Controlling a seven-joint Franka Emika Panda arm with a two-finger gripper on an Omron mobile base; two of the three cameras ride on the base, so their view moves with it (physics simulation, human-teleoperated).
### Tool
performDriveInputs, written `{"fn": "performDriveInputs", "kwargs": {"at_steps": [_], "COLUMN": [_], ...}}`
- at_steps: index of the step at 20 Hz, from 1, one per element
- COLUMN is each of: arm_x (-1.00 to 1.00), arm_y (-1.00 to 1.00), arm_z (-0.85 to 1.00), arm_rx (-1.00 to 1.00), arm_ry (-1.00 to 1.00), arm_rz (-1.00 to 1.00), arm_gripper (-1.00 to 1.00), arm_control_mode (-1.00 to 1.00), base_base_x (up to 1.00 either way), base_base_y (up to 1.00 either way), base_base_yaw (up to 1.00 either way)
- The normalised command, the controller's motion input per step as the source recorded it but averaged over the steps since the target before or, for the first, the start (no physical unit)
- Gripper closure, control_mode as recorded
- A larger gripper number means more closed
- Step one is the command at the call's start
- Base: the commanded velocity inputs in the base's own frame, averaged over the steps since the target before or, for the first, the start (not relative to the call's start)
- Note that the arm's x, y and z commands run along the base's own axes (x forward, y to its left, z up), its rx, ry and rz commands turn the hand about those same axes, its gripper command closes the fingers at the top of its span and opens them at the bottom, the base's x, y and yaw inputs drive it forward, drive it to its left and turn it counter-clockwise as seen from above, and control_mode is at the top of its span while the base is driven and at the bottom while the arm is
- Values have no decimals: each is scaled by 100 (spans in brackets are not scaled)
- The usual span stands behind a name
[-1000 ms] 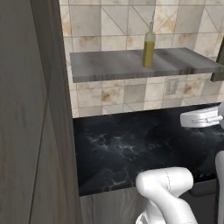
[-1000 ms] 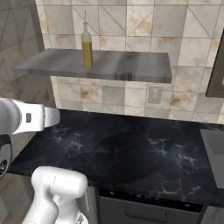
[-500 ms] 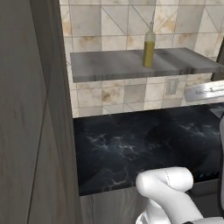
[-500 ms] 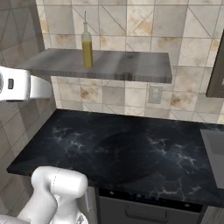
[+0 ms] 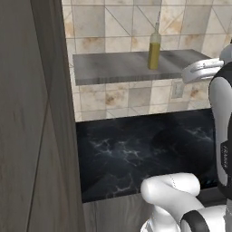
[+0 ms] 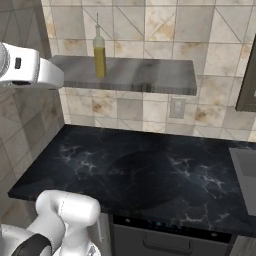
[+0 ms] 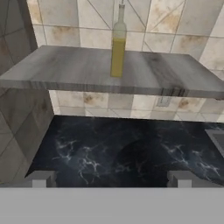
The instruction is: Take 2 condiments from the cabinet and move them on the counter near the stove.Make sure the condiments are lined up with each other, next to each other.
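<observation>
- Beige tiled wall (image 6: 150,30) is backing a kitchen corner, with a grey wooden shelf (image 5: 118,68) (image 6: 145,75) (image 7: 65,72) jutting out from it above the counter (image 5: 136,149) (image 6: 150,175) (image 7: 109,148).
- Standing upright on that shelf, towards its front edge, away from the tiles, is the oil bottle (image 5: 154,50) (image 6: 99,52) (image 7: 117,46), tall, slim and yellow-green, its thin spout pointing up.
- Below, the black veined counter is stretching from the back wall to its front edge, with a grey drawer front (image 6: 165,242) showing under that edge in the right base view.
- A wall socket (image 6: 176,108) (image 5: 177,90) is sitting in the tiles between shelf and counter.
- I am holding my gripper (image 7: 109,177) spread wide, its two tips at the bottom of the hand view, well apart from each other and gripping nothing.
- I am looking along my hand towards the shelf's front edge, the bottle near the centre of that view and well apart from my tips.
- A tall grey wooden panel (image 5: 31,118) is rising along the counter's left end in the left base view.
</observation>
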Motion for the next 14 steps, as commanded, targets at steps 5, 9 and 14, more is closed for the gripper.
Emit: {"fn": "performDriveInputs", "kwargs": {"at_steps": [5, 9, 14], "arm_x": [57, 55, 41], "arm_y": [0, 0, 0], "arm_z": [-4, -3, -8], "arm_rx": [0, 0, 0], "arm_ry": [-8, -17, -16], "arm_rz": [-8, -7, -1], "arm_gripper": [-100, -100, -100], "arm_control_mode": [-100, -100, -100], "base_base_x": [0, 0, 0], "base_base_y": [0, 0, 0], "base_base_yaw": [0, 0, 0]}}
